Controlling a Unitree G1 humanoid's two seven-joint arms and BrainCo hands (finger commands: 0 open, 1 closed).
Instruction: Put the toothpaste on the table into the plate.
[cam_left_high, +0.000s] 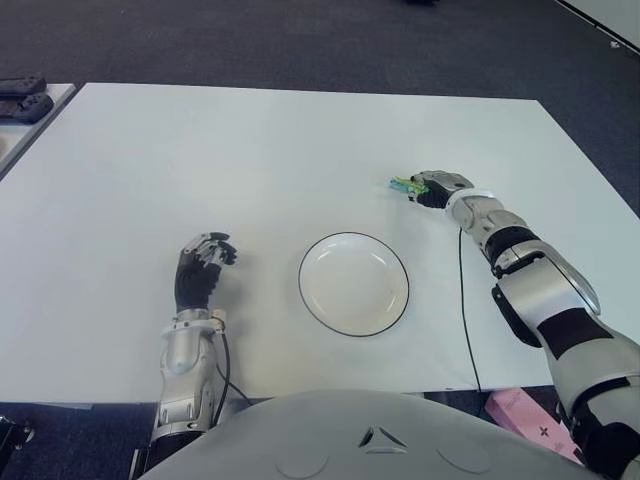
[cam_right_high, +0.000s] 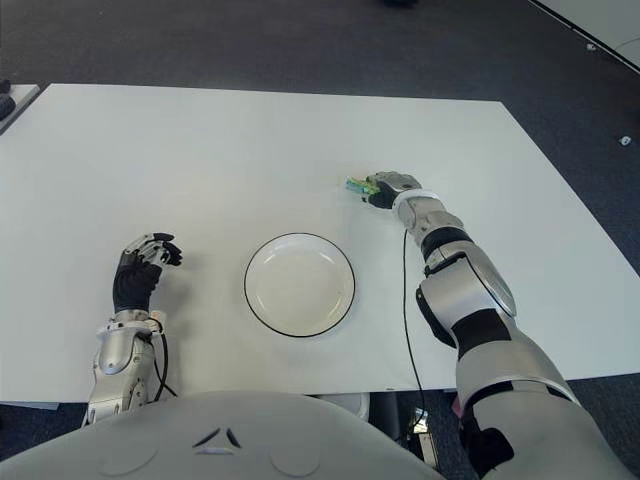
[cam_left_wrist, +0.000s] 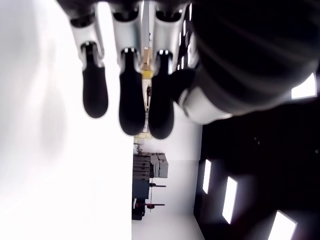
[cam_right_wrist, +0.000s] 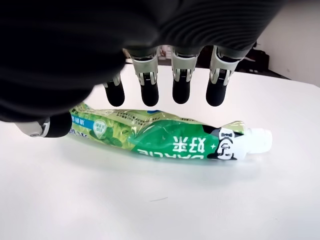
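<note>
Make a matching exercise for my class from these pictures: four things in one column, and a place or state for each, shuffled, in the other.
Things
1. toothpaste tube
2. plate
3. left hand
4. right hand

Places or states
A. left of the plate, holding nothing
B. empty, near the table's front edge
C. lying flat on the white table, green, white cap
D. over the tube, fingers spread, not yet closed

Pairs: 1-C, 2-B, 3-A, 4-D
</note>
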